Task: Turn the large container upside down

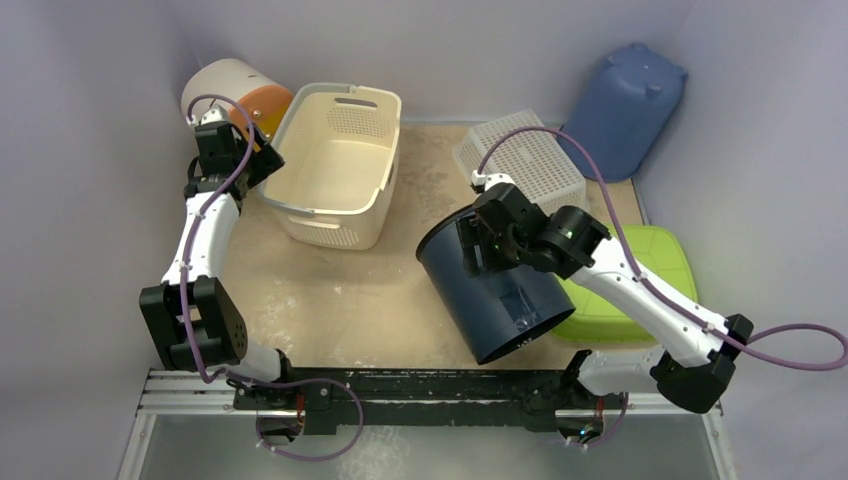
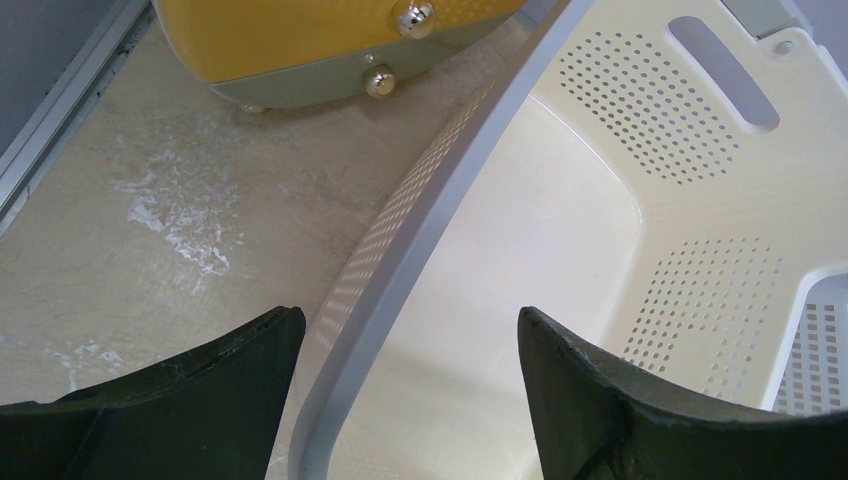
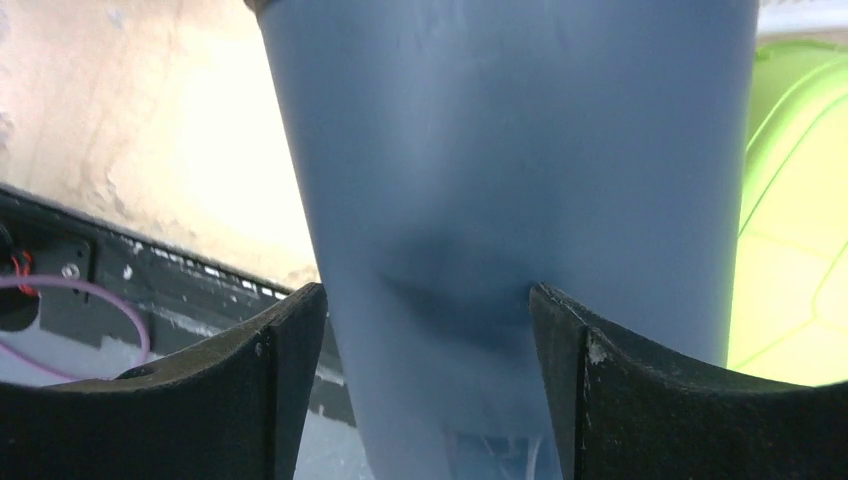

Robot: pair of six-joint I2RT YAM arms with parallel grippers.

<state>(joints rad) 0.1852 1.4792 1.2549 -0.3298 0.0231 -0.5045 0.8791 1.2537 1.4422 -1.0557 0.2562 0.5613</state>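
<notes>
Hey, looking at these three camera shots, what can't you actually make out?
- Top view: the wrist hides the jaws of the right gripper, so contact with the dark blue bin is unclear.
- Right wrist view: the bin is close and blurred, cut off top and bottom.
- Left wrist view: the cream basket has its rim between the open jaws of the left gripper; the bottom edge cuts off any contact.

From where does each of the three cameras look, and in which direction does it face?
Top external: above and behind the arm bases, looking down on the table; both arms show.
Left wrist: on the left arm, facing the rim of the cream basket, which the open left gripper straddles.
Right wrist: on the right arm, facing the dark bin past the open right gripper.
Top and left wrist share the cream basket.
</notes>
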